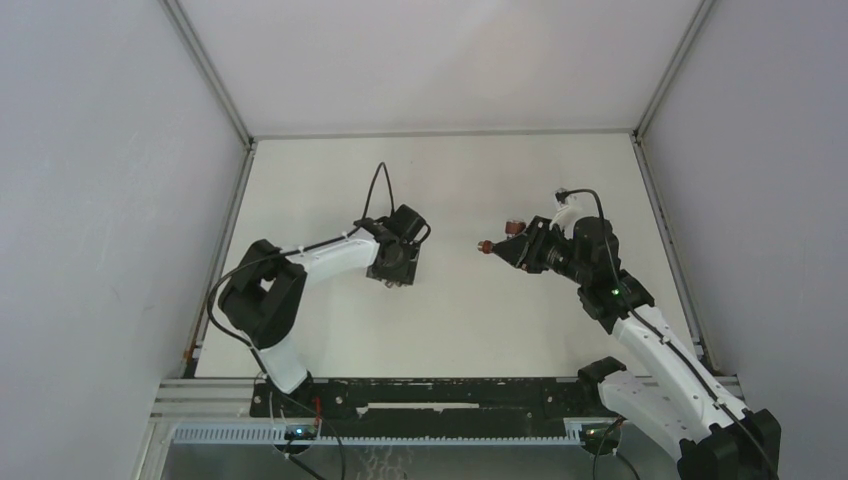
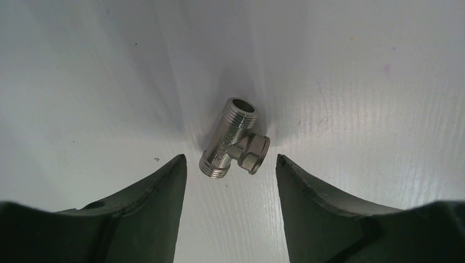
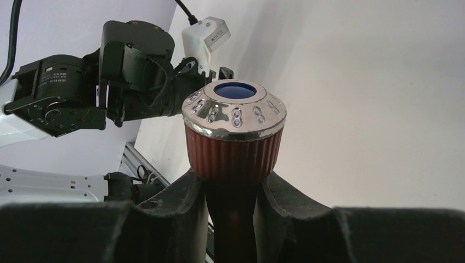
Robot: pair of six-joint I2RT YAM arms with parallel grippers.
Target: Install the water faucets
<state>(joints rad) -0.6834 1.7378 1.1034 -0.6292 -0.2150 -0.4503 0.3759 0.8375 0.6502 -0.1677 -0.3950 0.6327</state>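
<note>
A silvery metal T-fitting (image 2: 234, 143) lies on the white table, just ahead of my left gripper (image 2: 230, 160), which is open with a finger on either side of it and not touching it. In the top view my left gripper (image 1: 393, 268) points down at the table's middle left and hides the fitting. My right gripper (image 3: 233, 183) is shut on the stem of the reddish-brown faucet (image 3: 234, 137), whose ribbed knob has a silvery cap with a blue centre. In the top view my right gripper (image 1: 512, 250) holds the faucet (image 1: 487, 246) in the air, pointing left toward the left arm.
The white table (image 1: 450, 330) is enclosed by grey walls at left, right and back. A black rail (image 1: 430, 395) runs along the near edge. The left arm (image 3: 109, 82) shows in the right wrist view.
</note>
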